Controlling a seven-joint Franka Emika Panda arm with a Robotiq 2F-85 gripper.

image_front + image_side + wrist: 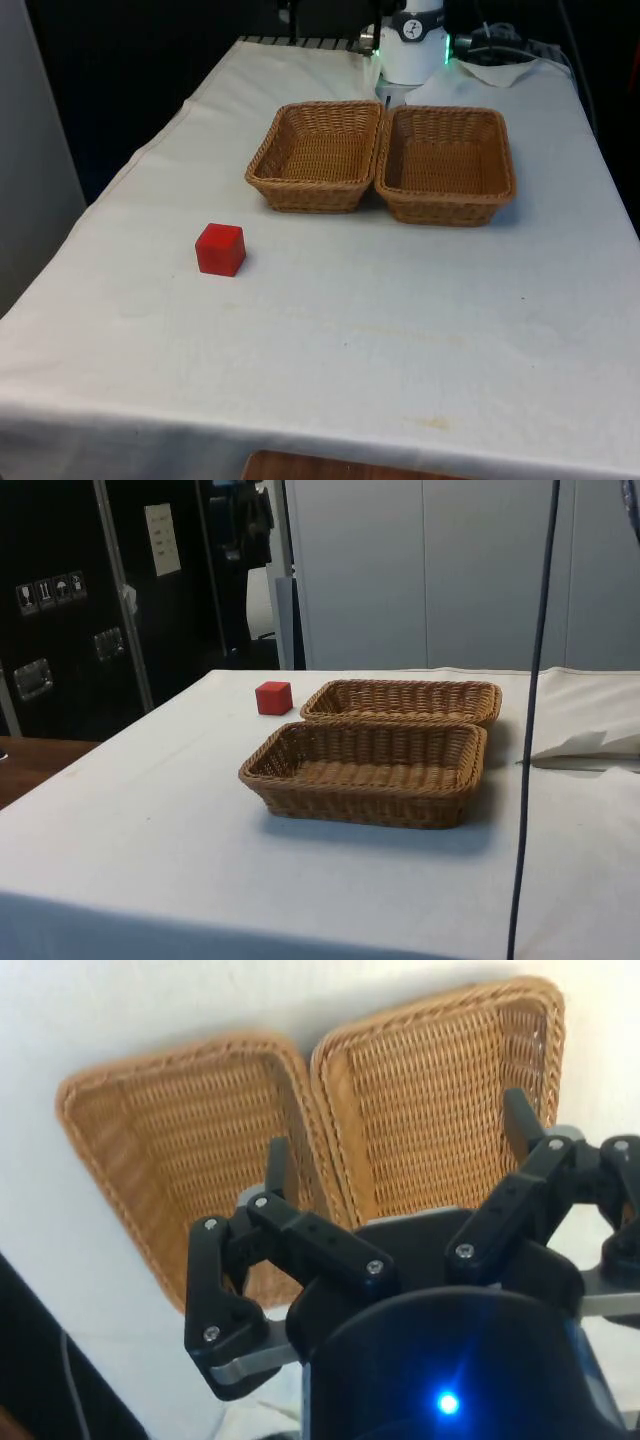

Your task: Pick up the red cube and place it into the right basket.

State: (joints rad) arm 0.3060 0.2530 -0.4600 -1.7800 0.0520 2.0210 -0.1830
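Covering table: white cloth (420, 330) | gripper (400, 1150) spread, empty | dark cabinets (90, 590) behind

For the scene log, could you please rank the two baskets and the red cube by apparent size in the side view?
1. Nearer basket: looks largest, though nearness to the camera helps.
2. Farther basket: probably the same size really.
3. Red cube: clearly smallest.

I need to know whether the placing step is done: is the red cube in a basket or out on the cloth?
Out. The red cube sits on the white cloth, apart from both baskets.
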